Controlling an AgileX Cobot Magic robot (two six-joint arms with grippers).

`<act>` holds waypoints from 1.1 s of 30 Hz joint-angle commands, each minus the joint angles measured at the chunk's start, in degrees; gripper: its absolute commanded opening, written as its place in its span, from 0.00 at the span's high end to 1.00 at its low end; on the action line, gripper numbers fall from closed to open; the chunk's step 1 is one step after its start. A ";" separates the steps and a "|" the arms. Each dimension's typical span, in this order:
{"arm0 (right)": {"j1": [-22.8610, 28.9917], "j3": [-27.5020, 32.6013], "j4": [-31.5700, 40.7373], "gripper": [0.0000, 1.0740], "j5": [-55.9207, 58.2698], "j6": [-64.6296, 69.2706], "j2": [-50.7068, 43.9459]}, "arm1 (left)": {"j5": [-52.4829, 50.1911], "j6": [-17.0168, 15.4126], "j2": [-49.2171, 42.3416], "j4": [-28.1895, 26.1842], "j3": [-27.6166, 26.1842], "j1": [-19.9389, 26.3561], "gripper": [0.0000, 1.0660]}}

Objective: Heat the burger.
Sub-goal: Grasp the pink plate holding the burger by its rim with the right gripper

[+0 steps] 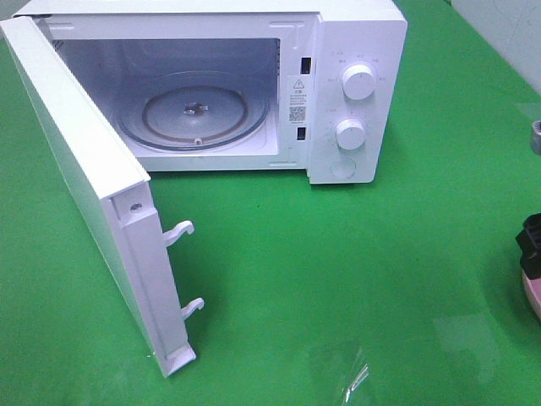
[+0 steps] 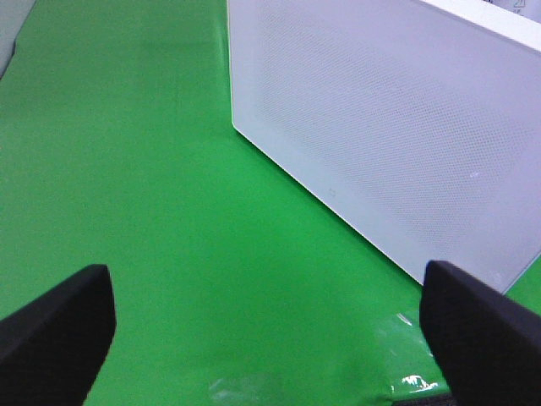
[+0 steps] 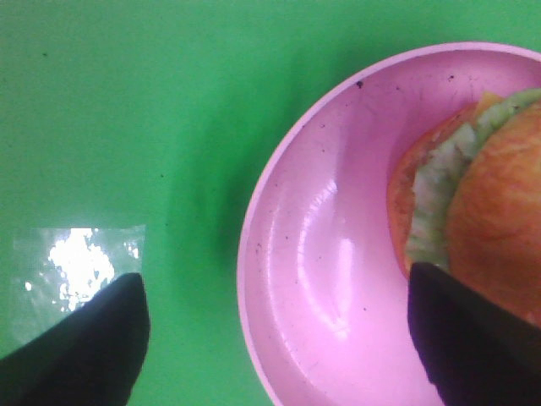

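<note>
Our left gripper point(image 2: 264, 279) gapes empty near the microwave door point(image 2: 380, 127) at nine o'clock; our right gripper point(image 3: 275, 283), open too, hovers over the burger point(image 3: 499, 203) on its pink plate point(image 3: 313, 279) at four.

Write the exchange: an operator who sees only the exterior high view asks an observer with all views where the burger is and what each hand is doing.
Operator: The microwave door is open, but where is the burger?
Observer: On a pink plate, off its centre.
Operator: Does the right hand hold it?
Observer: No; it is open, straddling the plate's rim.
Operator: The left hand?
Observer: Open, empty, facing the door's outer face.
</note>
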 commanded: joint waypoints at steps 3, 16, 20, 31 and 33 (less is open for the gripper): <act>-0.80 0.29 -0.11 0.26 -1.60 0.29 3.44 | -0.06 -0.06 -0.11 -0.52 0.00 0.11 0.16; -1.66 0.29 0.00 0.27 -7.73 1.83 15.47 | -0.06 -0.06 -0.11 -0.52 0.00 0.11 0.16; -3.04 0.23 -0.06 0.28 -9.28 2.23 17.76 | -0.06 -0.06 -0.11 -0.52 0.00 0.11 0.16; -4.13 0.23 -0.06 0.29 -13.41 2.75 22.29 | -0.06 -0.06 -0.11 -0.46 0.00 0.11 0.16; -4.13 0.23 -0.06 0.29 -13.41 2.92 22.86 | -0.06 -0.06 -0.11 -0.46 0.00 0.11 0.16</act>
